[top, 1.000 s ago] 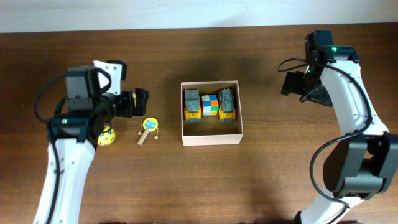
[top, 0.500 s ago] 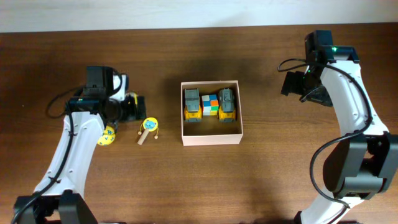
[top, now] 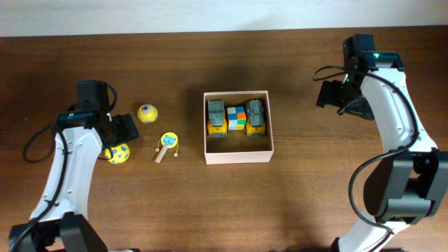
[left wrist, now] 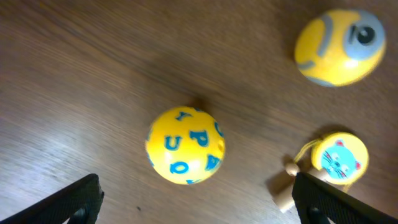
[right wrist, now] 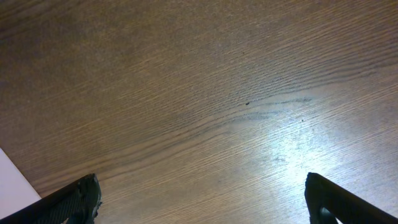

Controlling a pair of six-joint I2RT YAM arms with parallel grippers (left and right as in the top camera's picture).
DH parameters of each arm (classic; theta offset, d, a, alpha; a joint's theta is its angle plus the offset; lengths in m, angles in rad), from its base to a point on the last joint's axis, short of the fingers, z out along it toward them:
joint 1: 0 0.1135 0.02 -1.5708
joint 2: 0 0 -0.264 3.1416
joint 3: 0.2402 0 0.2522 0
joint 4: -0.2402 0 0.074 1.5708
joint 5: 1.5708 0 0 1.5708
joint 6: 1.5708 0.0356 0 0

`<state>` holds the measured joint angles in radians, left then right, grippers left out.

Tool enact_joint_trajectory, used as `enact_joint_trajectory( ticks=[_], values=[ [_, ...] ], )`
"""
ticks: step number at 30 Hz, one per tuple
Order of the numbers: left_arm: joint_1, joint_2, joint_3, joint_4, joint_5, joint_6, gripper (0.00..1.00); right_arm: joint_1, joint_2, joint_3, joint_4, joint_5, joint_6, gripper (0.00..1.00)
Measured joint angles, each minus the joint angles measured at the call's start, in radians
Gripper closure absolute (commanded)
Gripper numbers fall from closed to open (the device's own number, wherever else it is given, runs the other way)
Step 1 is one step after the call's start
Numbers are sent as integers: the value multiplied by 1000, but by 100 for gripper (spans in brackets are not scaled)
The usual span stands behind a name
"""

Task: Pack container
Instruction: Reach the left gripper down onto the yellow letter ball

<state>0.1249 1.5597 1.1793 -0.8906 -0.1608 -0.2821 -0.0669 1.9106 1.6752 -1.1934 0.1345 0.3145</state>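
Yellow plastic ball with blue letters [left wrist: 185,145] lies just ahead of the left gripper [left wrist: 196,204], jaws spread wide, nothing held. Judgement: drop straight down, straddle the ball at its widest, close gently so it can't roll. Yellow-and-grey ball [left wrist: 339,46] and cat-face rattle drum [left wrist: 339,155] lie near, not touching it. White-walled square cardboard container [top: 238,148] sits mid-table between the arms, only a front strip bare. Right gripper [right wrist: 205,202] wide open, empty, over brown wooden table [right wrist: 249,93].
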Motion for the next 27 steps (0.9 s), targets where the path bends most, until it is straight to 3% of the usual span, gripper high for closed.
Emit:
enact_joint_trajectory(
  ticks=[21, 24, 27],
  values=[
    [0, 230, -36, 96, -30, 31, 0, 0, 0, 0, 0, 0, 0, 1],
    [0, 230, -36, 99, -23, 33, 11, 0, 0, 0, 0, 0, 0, 1],
    [0, 230, -36, 99, -22, 39, 28, 0, 0, 0, 0, 0, 0, 1]
  ],
)
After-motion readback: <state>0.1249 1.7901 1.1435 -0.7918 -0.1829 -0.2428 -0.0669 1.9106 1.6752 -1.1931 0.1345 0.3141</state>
